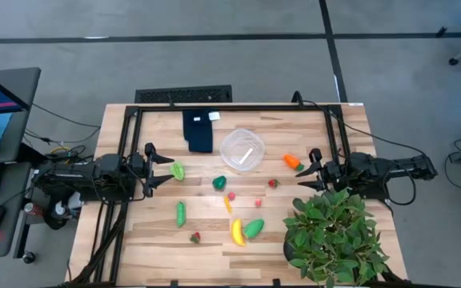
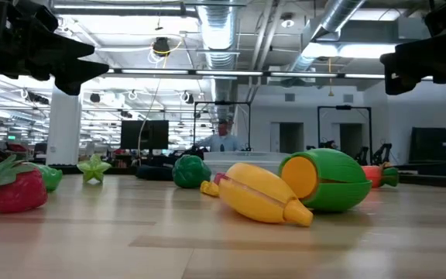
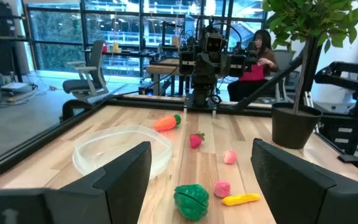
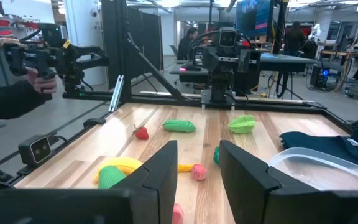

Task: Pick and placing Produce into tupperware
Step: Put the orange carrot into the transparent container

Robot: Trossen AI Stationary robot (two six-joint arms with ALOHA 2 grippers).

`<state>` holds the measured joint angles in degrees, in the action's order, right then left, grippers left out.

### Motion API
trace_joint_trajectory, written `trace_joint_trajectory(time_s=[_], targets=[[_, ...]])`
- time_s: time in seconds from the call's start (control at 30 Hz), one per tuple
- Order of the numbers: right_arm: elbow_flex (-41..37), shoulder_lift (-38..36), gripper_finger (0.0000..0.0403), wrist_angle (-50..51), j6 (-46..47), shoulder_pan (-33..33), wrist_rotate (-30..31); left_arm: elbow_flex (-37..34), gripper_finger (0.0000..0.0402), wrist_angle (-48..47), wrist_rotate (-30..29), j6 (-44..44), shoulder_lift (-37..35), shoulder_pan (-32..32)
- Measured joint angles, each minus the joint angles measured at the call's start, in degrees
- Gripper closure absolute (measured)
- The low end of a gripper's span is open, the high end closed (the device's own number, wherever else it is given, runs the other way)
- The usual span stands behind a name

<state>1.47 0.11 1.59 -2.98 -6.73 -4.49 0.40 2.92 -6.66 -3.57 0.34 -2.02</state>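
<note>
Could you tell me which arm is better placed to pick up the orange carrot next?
The right arm: its open claw sits right beside the carrot, while the left claw waits across the table.

Produce [image 1: 228,202] scattered beside tupperware [image 1: 242,150], none inside.

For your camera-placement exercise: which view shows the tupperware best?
The high view: the whole round tupperware shows from above, empty. The left wrist view shows it side-on, partly behind that gripper; the right wrist view catches only its rim; the low view barely shows it.

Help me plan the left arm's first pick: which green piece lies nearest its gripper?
The light green piece beside the left gripper; the other greens lie farther toward the table's middle.
</note>
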Motion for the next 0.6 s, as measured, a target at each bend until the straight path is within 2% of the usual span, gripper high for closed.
trace_joint_trajectory(time_s=[0.17, 0.33, 0.5, 0.6], targets=[[-0.01, -0.01, 0.029, -0.03, 0.0, 0.01, 0.0, 0.0, 0.0136, 0.0, 0.0, 0.37, -0.02, 0.0], [-0.01, -0.01, 0.029, -0.77, 0.84, -0.01, -0.1, -0.02, 0.0136, -0.04, 0.42, -3.95, 0.0, 0.0], [-0.01, -0.02, 0.029, -2.13, 15.75, -0.01, -0.13, -0.02, 0.0136, -0.02, 0.11, -3.2, -0.02, 0.0], [-0.01, 0.01, 0.029, -2.53, 25.35, 0.01, -0.11, 0.0, 0.0136, -0.32, 2.09, -9.03, -0.01, -0.02]])
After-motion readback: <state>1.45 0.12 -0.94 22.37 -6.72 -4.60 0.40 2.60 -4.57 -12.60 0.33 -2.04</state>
